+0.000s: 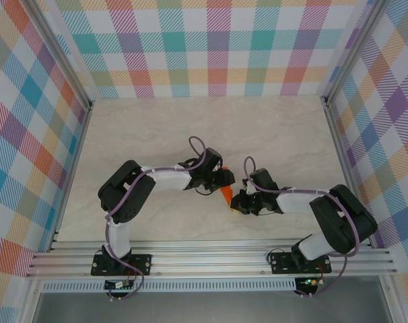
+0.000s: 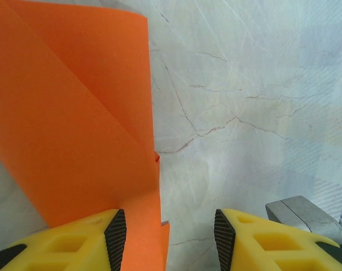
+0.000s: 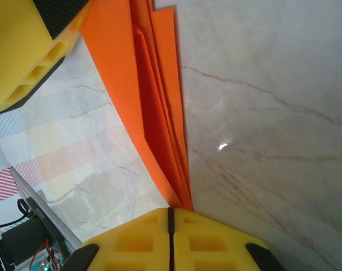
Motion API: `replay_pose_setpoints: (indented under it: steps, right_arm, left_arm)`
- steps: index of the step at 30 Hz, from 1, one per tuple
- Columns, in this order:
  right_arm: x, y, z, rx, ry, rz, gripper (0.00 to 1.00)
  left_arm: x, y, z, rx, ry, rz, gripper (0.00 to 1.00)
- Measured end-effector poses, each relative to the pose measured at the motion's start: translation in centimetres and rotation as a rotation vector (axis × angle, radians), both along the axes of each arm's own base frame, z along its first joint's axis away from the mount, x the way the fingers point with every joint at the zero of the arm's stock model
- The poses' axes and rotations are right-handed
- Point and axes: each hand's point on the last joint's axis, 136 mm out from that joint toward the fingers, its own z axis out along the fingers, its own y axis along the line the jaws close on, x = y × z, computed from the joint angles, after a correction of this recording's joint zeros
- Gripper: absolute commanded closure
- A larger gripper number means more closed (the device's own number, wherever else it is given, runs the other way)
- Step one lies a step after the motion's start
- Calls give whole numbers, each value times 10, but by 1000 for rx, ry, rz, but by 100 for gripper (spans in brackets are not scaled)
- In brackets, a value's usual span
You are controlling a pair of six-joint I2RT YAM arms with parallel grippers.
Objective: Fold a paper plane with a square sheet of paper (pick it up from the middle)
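Several folds made, plane not yet proven

Several layers of the orange paper lie stacked on one another. In the right wrist view they narrow to a point that runs straight into your right tool. That tool is clenched on the point, its two yellow fingers pressed together with no gap.

Your left tool stands released. Bare desk shows between its fingers, and the paper only runs past one pad, touching it or nearly so. A diagonal crease crosses the sheet above that pad.

From above, the paper sits between the two tools, near the middle of the desk and towards its near edge.

Count the early folds as done: you have a narrow layered shape, not a flat square. By my reckoning the wing folds and a check of the final shape are left, though you cannot confirm that from here.

Much is out of sight. Both wrist views cut the paper off at the frame edge, so its far end and full outline are missing. From above, the tools cover most of it, leaving a small orange sliver. You cannot tell whether the paper touches the desk or hangs clear of it.
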Motion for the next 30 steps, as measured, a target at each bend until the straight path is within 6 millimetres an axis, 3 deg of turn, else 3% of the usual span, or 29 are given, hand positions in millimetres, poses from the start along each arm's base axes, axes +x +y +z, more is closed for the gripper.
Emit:
replay_pose_setpoints:
  steps: [4, 10, 13, 18, 24, 27, 30]
  right_arm:
    - [-2, -3, 14, 5, -27, -6, 90]
    - [13, 6, 30, 38, -71, -11, 89]
    - [19, 10, 24, 35, -62, -16, 89]
    - [19, 8, -2, -9, -2, -26, 91]
    - [20, 9, -3, -11, 0, -25, 93]
    - [21, 10, -4, -2, -1, -22, 93]
    - [22, 12, -4, 8, 1, -16, 94]
  left_arm:
    - [0, 0, 0, -1, 1, -1, 52]
    - [0, 0, 0, -1, 1, -1, 52]
    - [0, 0, 0, -1, 1, -1, 52]
    - [0, -1, 0, -3, 1, -2, 51]
    - [1, -1, 2, -1, -13, -20, 47]
    - [2, 1, 11, -4, -32, -31, 43]
    - [7, 5, 32, -17, -75, -29, 41]
